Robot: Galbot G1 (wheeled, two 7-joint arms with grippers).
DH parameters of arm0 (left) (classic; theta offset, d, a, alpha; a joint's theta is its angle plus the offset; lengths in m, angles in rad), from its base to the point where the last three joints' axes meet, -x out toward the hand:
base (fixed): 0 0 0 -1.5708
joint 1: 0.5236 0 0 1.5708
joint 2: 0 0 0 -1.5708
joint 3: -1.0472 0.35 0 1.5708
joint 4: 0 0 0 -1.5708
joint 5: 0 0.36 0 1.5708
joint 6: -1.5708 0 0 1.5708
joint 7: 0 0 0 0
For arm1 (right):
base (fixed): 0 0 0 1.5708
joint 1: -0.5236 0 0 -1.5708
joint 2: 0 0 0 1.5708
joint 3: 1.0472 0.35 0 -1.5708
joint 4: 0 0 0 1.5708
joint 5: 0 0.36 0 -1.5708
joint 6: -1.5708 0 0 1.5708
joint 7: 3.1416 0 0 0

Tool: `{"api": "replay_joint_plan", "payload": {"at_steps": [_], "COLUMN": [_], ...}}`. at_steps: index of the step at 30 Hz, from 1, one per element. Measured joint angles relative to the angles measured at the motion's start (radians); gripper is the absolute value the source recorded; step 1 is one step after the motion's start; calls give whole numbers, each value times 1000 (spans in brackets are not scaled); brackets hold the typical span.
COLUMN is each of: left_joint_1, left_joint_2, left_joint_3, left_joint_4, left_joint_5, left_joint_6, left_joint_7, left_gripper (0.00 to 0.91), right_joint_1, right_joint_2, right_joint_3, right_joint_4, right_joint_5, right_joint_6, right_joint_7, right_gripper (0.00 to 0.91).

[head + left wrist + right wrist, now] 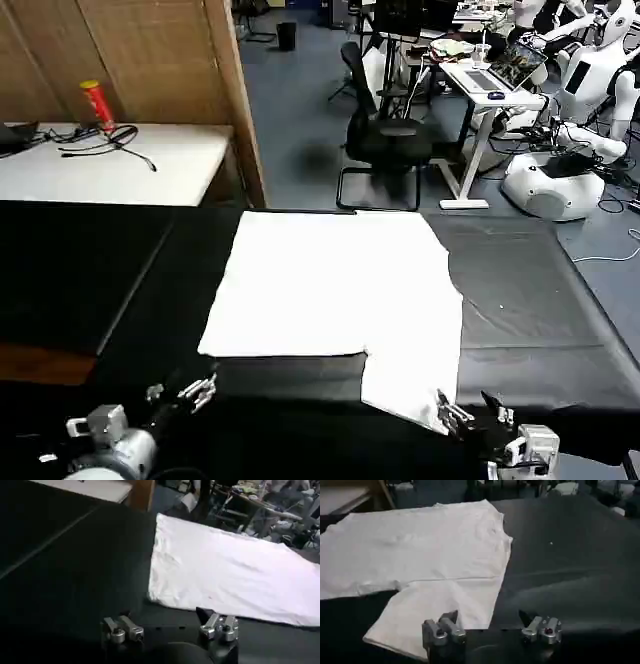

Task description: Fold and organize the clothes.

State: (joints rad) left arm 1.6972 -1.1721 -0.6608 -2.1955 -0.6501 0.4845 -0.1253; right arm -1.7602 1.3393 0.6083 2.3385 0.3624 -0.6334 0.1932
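Observation:
The clothes are one white T-shirt [335, 290] lying flat and plain side up on the black table [540, 300], partly folded, with a narrower flap [410, 380] reaching toward the near edge. My left gripper [183, 392] hovers open at the near left, short of the shirt's near-left corner [160, 597]. The left gripper [170, 629] holds nothing. My right gripper [472, 412] is open at the near right, beside the flap's near corner. In the right wrist view the right gripper [490, 629] has one finger over the shirt [435, 555] edge and the other over bare table.
A white side table [120, 160] with cables and a red can [97, 105] stands at the far left by a wooden partition. Beyond the table are an office chair [385, 140], desks and white robots [570, 150]. Bare black tabletop lies left and right of the shirt.

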Motion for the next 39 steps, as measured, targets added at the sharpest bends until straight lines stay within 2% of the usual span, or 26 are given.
{"api": "replay_joint_plan", "payload": {"at_steps": [12,13,14,15,16,17,18,19,21,22,26,39], "left_joint_1": [-88,-93,-98,-102,-104,-107,-109,-110,-116,-119,-117,-39], "left_joint_2": [7,6,6,5,5,5,5,5,6,6,5,-11], "left_joint_3": [32,34,35,36,36,36,36,36,37,37,38,56], "left_joint_4": [85,93,102,110,118,125,131,135,149,156,164,50], "left_joint_5": [15,12,10,9,8,7,7,7,8,8,-8,39], "left_joint_6": [-13,-14,-17,-20,-21,-23,-27,-29,-34,-37,-39,-24], "left_joint_7": [14,14,13,13,13,13,13,13,14,14,19,15], "left_gripper": [878,829,702,478,380,205,156,146,20,0,0,0], "right_joint_1": [35,35,35,35,34,34,34,34,30,29,22,-49], "right_joint_2": [15,15,17,18,19,20,22,24,26,26,26,25], "right_joint_3": [-24,-25,-27,-28,-30,-32,-34,-36,-39,-39,-36,-29], "right_joint_4": [-50,-53,-55,-57,-61,-64,-66,-67,-66,-66,-57,42], "right_joint_5": [-22,-22,-23,-23,-24,-25,-26,-27,-29,-29,-29,-39], "right_joint_6": [-3,-3,-3,-4,-5,-5,-5,-6,-5,-5,-6,-24], "right_joint_7": [12,12,13,13,13,13,13,14,14,15,26,66], "right_gripper": [878,780,761,653,575,478,419,293,127,78,49,20]}}
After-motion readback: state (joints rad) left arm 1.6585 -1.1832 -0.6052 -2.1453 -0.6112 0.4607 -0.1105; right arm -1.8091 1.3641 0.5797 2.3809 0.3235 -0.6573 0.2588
